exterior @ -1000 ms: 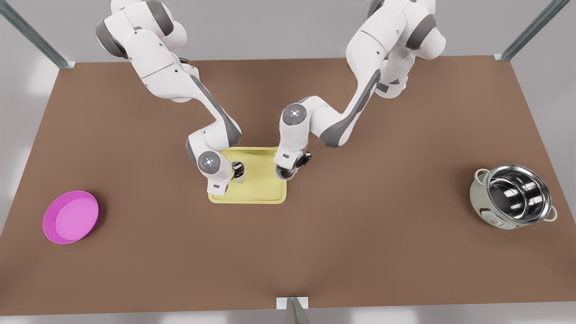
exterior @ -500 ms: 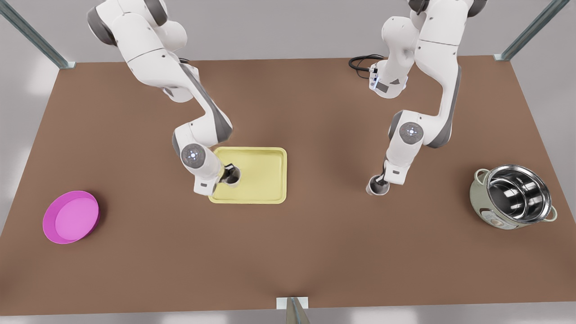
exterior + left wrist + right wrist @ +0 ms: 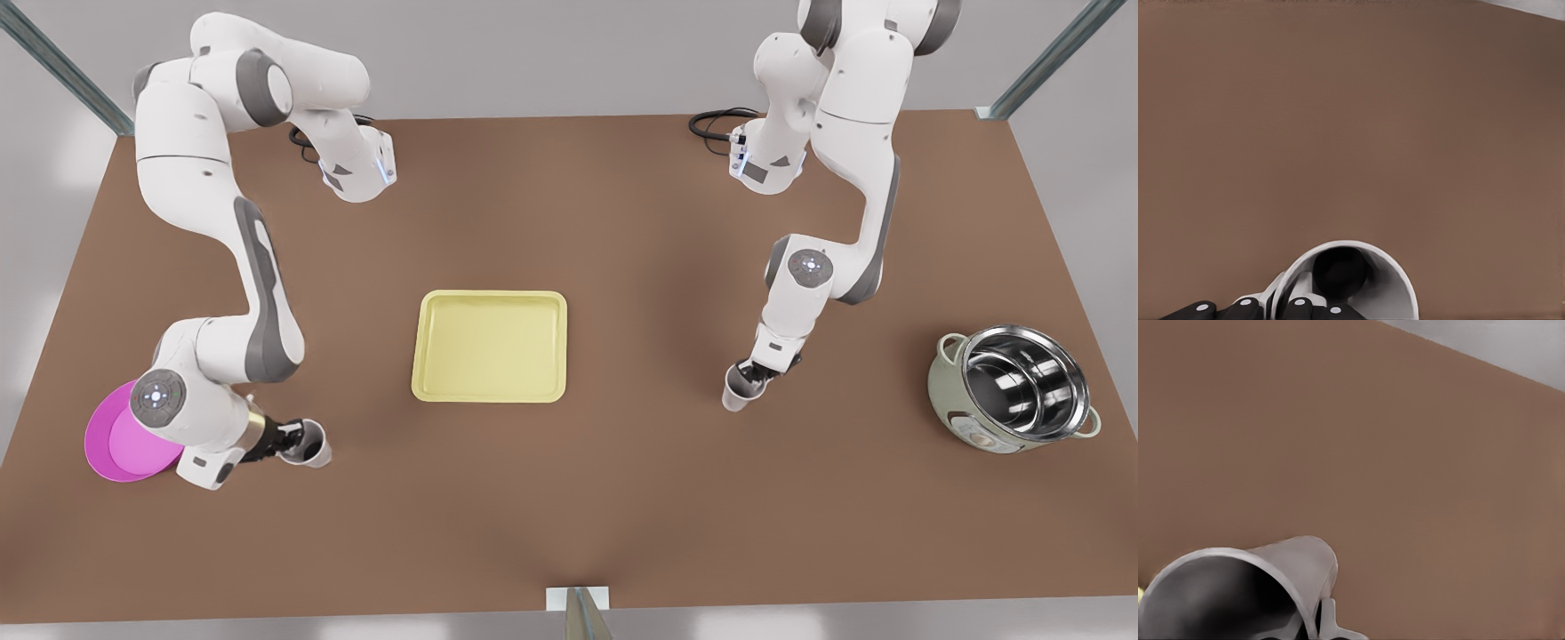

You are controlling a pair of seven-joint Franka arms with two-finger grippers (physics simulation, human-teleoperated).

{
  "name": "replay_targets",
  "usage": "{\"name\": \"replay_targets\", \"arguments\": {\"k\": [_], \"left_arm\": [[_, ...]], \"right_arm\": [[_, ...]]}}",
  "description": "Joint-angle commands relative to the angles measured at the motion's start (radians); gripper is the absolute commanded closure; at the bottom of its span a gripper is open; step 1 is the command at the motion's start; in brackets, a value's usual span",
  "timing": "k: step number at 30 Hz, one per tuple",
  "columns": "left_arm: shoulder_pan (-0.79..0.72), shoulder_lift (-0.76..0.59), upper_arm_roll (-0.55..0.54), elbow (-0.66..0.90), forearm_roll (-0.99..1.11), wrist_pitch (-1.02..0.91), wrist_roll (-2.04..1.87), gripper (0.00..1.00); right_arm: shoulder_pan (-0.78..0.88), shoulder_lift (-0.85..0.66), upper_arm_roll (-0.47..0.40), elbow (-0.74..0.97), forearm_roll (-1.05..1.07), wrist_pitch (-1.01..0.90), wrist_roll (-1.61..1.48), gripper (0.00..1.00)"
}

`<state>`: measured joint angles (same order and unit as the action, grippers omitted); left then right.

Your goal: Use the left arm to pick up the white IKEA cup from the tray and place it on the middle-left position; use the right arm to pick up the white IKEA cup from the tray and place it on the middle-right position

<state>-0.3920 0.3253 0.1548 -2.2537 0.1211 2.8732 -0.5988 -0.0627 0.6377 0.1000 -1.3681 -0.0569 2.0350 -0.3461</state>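
Note:
The pale yellow tray (image 3: 489, 348) lies in the middle of the table with nothing in it. Toward the front view's left, my left gripper (image 3: 289, 440) is shut on a white cup (image 3: 314, 447), tilted, just right of the magenta bowl. In the left wrist view its black fingers (image 3: 1298, 309) pinch the rim of that cup (image 3: 1388, 290). On the front view's right, my right gripper (image 3: 752, 371) is shut on the other white cup (image 3: 737, 392), which leans low over bare brown tabletop to the right of the tray. The right wrist view looks past this cup (image 3: 1238, 587).
A round magenta bowl (image 3: 120, 444) sits at the table's left, partly under the left arm's wrist. A steel pot (image 3: 1013, 387) stands at the far right. Bare brown tabletop stretches along the front edge and between the tray and each cup.
Both cups have left the tray. My left arm swung far to the front view's left with its cup. My right arm carried its cup rightward earlier and has since barely shifted.

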Motion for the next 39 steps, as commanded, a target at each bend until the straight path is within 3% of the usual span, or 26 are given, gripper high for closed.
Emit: {"name": "replay_targets", "arguments": {"k": [1,3,6,7,8,9,11,14,17,18,19,20,22,28,33,36,39], "left_arm": [[0.001,0.0,0.0,0.0,-0.004,0.035,0.194,0.81],[0.001,0.0,0.002,0.0,-0.003,0.035,0.217,0.0],[0.001,-0.023,0.003,0.002,-0.003,0.015,0.214,0.0],[0.001,-0.093,0.003,0.005,-0.003,-0.111,0.217,0.0],[-0.001,-0.27,-0.001,0.016,0.003,-0.435,0.275,0.0],[-0.001,-0.362,-0.008,0.052,0.0,-0.673,0.324,0.0],[-0.01,-0.385,-0.017,0.169,-0.072,-0.94,0.39,0.0],[0.004,-0.361,0.037,0.341,-0.144,-1.111,0.435,0.0],[0.041,-0.335,0.088,0.531,-0.149,-1.146,0.639,0.0],[0.053,-0.258,0.091,0.61,-0.156,-1.175,0.64,0.0],[0.152,-0.082,0.095,0.803,-0.28,-1.242,0.657,0.0],[0.191,-0.029,0.088,0.898,-0.319,-1.286,0.686,0.0],[0.174,-0.029,0.085,0.876,-0.287,-1.281,0.689,0.0],[0.137,-0.026,0.083,0.878,-0.232,-1.272,0.688,0.0],[0.128,-0.022,0.083,0.878,-0.221,-1.256,0.685,0.0],[0.128,-0.022,0.083,0.876,-0.221,-1.256,0.686,0.0],[0.128,-0.02,0.083,0.875,-0.222,-1.235,0.686,0.0]], "right_arm": [[-0.005,0.045,-0.022,0.05,-0.026,-0.004,-0.409,0.89],[-0.006,0.08,-0.036,0.052,-0.026,0.073,-0.424,0.88],[-0.017,0.111,-0.037,0.052,-0.015,0.108,-0.421,0.88],[-0.025,0.123,-0.034,0.052,-0.017,0.126,-0.432,0.88],[-0.025,0.145,-0.034,0.052,-0.017,0.134,-0.435,0.88],[-0.025,0.151,-0.034,0.05,-0.017,0.148,-0.435,0.88],[-0.025,0.166,-0.036,0.05,-0.017,0.171,-0.435,0.88],[-0.025,0.178,-0.034,0.052,-0.017,0.179,-0.433,0.87],[-0.026,0.178,-0.036,0.052,-0.015,0.179,-0.433,0.83],[-0.026,0.178,-0.034,0.052,-0.015,0.179,-0.432,0.76],[-0.026,0.178,-0.034,0.052,-0.014,0.179,-0.43,0.66],[-0.026,0.178,-0.034,0.052,0.0,0.179,-0.43,0.62],[-0.025,0.177,-0.034,0.052,0.012,0.179,-0.43,0.55],[-0.025,0.174,-0.036,0.054,0.012,0.177,-0.43,0.54],[-0.023,0.014,-0.031,0.055,0.006,-0.001,-0.43,0.43],[-0.017,-0.058,-0.029,0.058,0.009,-0.144,-0.326,0.33],[-0.019,-0.122,-0.031,0.077,0.014,-0.239,-0.03,0.07]]}}
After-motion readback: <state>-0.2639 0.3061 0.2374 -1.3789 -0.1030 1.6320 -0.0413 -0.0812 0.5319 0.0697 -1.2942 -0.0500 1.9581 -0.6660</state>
